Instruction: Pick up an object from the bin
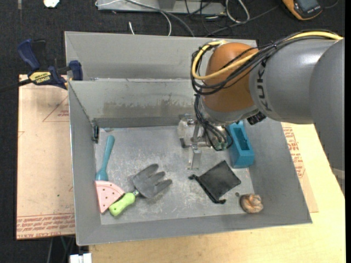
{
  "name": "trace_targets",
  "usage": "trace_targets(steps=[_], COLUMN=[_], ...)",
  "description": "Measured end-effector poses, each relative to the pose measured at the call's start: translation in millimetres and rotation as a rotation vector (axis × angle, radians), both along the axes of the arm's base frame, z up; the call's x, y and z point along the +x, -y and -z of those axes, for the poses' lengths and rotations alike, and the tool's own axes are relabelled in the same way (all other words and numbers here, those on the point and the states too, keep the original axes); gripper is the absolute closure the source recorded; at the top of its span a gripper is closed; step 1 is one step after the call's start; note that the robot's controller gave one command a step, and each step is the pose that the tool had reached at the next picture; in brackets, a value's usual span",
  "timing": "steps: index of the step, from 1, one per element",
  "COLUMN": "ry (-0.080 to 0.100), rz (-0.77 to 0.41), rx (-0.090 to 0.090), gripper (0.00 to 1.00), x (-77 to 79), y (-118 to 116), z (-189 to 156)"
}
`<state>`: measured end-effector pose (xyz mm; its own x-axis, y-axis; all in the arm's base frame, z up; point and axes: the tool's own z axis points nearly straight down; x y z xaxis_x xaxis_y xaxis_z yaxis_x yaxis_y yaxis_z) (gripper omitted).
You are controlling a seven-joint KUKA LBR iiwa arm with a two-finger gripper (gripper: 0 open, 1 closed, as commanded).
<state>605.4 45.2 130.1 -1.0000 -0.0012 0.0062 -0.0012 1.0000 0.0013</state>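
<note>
Fingers [193,159] of the gripper [193,167] point straight down and look drawn close together, with nothing between them. Their tips hang over bare floor in the middle of the grey metal bin [82,163].

Nearest to them is a flat black pouch [218,180], square and lying turned like a diamond. Its upper left corner sits just to the right of the tips and a little toward the near wall; whether they touch it cannot be told.

To the right of the fingers, partly under the orange wrist cover [227,84], stands a bright blue block [242,145]. Farther right and nearer the front wall than the pouch lies a small brown shell-like lump [252,203].

Left of the fingers lies a grey hand fork [151,181] with a lime green handle [122,204]. Well to the left, by the side wall, lie a pink watermelon-slice piece [106,195] and a light blue stick-handled tool [105,158].

On the grey arm link [296,75] above the fingers, the letters "KU" can be read; the rest is hidden by cables.
</note>
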Motion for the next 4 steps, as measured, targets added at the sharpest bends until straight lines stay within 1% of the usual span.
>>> trace_targets(steps=[1,2,3,4], ry=[0.007,0.007,0.011,0.022], rz=[0.001,0.084,0.144,0.157], rx=[0.000,0.001,0.002,0.000], gripper=[0.00,0.00,0.00,0.00], x=[2.0,-51.7,-61.9,-69.2], y=[0,0,39,53], z=[-4,2,-15,-13])
